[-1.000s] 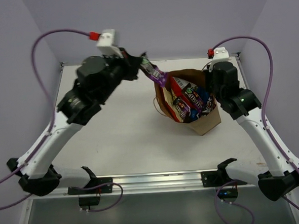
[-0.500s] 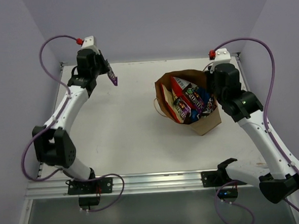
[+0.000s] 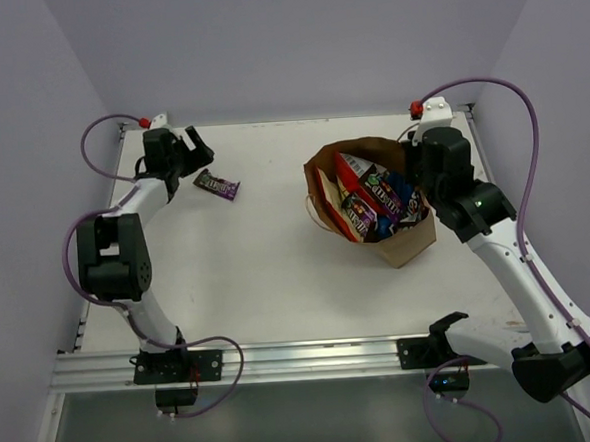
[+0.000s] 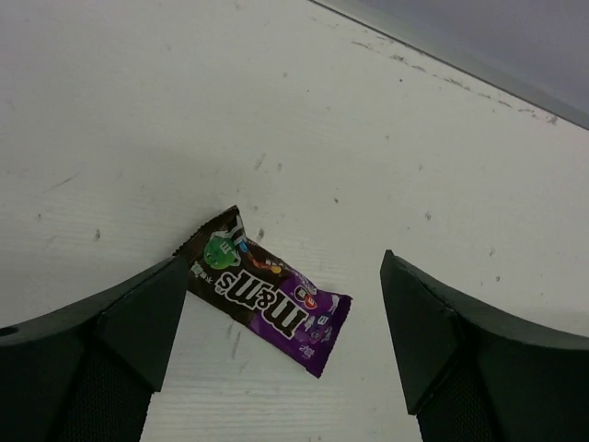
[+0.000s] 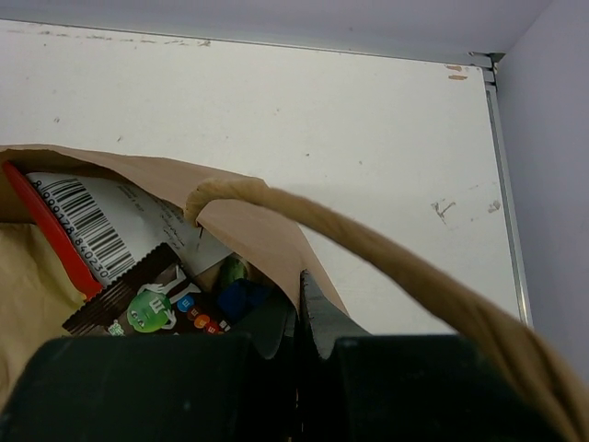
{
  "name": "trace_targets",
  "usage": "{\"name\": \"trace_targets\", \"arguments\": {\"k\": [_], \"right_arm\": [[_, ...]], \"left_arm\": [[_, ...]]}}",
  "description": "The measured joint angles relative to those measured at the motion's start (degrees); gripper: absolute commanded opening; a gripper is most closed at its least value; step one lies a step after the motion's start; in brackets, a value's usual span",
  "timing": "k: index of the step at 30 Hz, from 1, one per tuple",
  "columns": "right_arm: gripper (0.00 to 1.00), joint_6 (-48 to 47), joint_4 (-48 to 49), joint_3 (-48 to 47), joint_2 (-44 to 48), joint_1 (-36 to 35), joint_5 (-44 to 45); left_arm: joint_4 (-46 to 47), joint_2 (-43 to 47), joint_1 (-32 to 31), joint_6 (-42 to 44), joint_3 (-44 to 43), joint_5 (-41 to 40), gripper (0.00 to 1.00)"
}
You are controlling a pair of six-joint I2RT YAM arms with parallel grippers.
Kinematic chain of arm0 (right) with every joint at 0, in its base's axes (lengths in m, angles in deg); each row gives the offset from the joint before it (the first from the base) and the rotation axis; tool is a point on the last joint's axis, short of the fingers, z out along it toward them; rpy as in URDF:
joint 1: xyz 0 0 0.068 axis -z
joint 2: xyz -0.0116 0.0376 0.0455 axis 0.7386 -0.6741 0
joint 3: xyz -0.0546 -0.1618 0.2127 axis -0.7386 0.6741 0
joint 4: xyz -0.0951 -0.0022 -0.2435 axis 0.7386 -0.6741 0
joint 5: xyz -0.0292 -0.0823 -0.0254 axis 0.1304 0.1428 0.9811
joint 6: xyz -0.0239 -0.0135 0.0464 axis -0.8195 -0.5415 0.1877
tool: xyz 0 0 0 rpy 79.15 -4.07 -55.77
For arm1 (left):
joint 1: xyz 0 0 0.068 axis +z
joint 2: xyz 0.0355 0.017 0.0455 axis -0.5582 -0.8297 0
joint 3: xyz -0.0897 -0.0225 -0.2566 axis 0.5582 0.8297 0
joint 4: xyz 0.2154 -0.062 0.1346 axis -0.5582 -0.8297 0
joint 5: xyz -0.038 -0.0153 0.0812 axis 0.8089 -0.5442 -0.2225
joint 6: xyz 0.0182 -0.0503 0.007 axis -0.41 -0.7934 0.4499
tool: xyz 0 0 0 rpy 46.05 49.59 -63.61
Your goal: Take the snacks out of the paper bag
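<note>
One small purple candy packet (image 3: 217, 186) lies out at upper left under the left gripper (image 3: 188, 143), jaws spread; more snack packets (image 3: 374, 201) fill the brown kraft paper bag (image 3: 407, 244), rim pinched by the clenched right gripper (image 3: 419, 168)

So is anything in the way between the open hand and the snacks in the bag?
Nothing visible: bare table lies between the left gripper and the paper bag. The purple M&M's packet lies just beneath that gripper. The right gripper pinches the bag's rim.
</note>
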State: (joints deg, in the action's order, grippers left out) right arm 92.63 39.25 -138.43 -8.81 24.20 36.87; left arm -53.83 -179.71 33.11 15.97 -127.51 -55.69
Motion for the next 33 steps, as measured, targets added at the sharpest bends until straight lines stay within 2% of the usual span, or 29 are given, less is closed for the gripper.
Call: {"name": "trace_targets", "arguments": {"k": [1,4,8,12,16,19,22,28,33], "right_arm": [[0.00,0.00,0.00,0.00,0.00,0.00,0.00],[0.00,-0.26,0.02,0.00,0.00,0.00,0.02],[0.00,-0.92,0.02,0.00,0.00,0.00,0.04],[0.00,-1.68,0.02,0.00,0.00,0.00,0.04],[0.00,-2.03,0.02,0.00,0.00,0.00,0.00],[0.00,-2.14,0.02,0.00,0.00,0.00,-0.04],[0.00,-2.14,0.04,0.00,0.00,0.00,-0.17],[0.00,-2.12,0.07,0.00,0.02,0.00,-1.27],[0.00,-2.12,0.11,0.37,0.35,0.00,-1.95]], "left_arm": [[-0.26,0.31,0.66,0.13,0.02,0.00,0.99],[-2.89,3.32,0.85,0.22,-0.11,0.63,1.00],[-9.11,11.63,-3.80,0.72,-2.62,1.49,1.00],[-10.51,20.72,-18.32,0.85,-6.93,1.92,0.99],[-10.38,24.28,-34.71,0.70,-10.73,2.47,0.97],[-10.58,22.49,-42.14,0.63,-13.38,0.96,0.96],[-11.52,17.44,-46.53,0.63,-17.11,-1.42,0.95],[-14.56,6.38,-49.13,0.48,-21.40,-5.68,0.89],[-17.51,0.87,-49.37,-0.24,-23.04,-6.97,0.75]]}}
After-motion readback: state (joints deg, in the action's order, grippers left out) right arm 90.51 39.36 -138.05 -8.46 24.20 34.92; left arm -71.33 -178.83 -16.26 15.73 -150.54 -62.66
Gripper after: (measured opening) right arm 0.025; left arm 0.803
